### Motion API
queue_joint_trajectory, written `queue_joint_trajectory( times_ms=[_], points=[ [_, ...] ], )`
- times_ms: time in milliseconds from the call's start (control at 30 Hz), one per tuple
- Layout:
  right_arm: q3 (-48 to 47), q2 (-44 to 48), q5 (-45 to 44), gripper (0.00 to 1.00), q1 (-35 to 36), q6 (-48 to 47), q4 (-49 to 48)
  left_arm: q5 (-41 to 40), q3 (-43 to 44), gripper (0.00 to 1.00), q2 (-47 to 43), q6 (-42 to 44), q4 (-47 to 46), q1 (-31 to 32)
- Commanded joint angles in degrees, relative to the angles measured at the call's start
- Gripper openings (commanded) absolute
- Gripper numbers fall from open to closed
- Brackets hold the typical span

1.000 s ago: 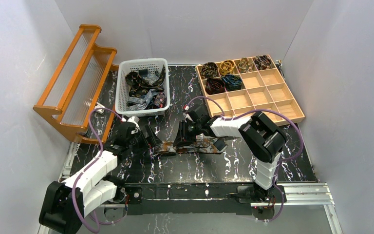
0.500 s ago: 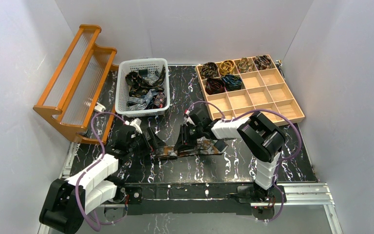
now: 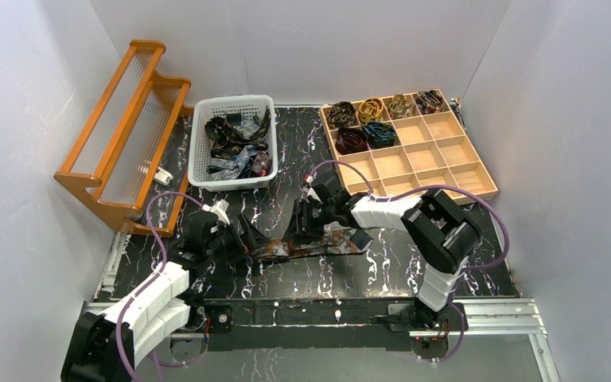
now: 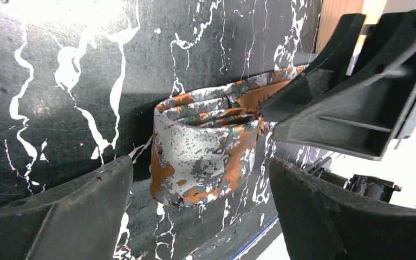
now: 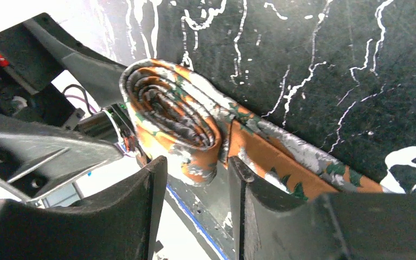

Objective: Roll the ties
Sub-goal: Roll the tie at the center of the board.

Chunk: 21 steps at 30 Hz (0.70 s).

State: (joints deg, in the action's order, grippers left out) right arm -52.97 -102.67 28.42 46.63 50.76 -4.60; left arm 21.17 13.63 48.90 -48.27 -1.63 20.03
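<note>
here the rust-brown tie [image 4: 206, 154] sits as a loose, glossy woven coil on the marbled surface [image 4: 59, 81], straight ahead of the widely spread left gripper [image 4: 200, 173]. its flat unrolled tail runs off beneath the right gripper [image 5: 197, 162], which is nearer, half spread and loosely straddling the coil's edge.

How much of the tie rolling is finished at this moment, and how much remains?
Done: six rolled ties sit in far compartments of the wooden tray. In hand: the rust-orange tie on the table is partly coiled, its tail flat; the open left gripper straddles the coil, the right gripper stands at its edge. Left: finish this roll, then the loose ties in the white basket.
</note>
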Motion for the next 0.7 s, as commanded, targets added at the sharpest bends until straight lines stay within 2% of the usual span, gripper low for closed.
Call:
queue_joint_trajectory(
  times_ms=[0, 433, 667],
  points=[
    [-1.2, 4.5, -2.3, 0.53, 0.2, -2.1, 2.4, 1.7, -0.3, 0.92, -1.0, 0.1, 3.2, -0.2],
    [0.4, 1.0, 0.2, 0.44, 0.8, -0.6, -0.7, 0.6, -0.5, 0.91, -0.9, 0.3, 3.3, -0.2],
    [1.1, -1.7, 0.0, 0.36, 0.8, -0.3, -1.9, 0.4, -0.9, 0.87, -0.1, 0.5, 2.3, -0.3]
  ],
)
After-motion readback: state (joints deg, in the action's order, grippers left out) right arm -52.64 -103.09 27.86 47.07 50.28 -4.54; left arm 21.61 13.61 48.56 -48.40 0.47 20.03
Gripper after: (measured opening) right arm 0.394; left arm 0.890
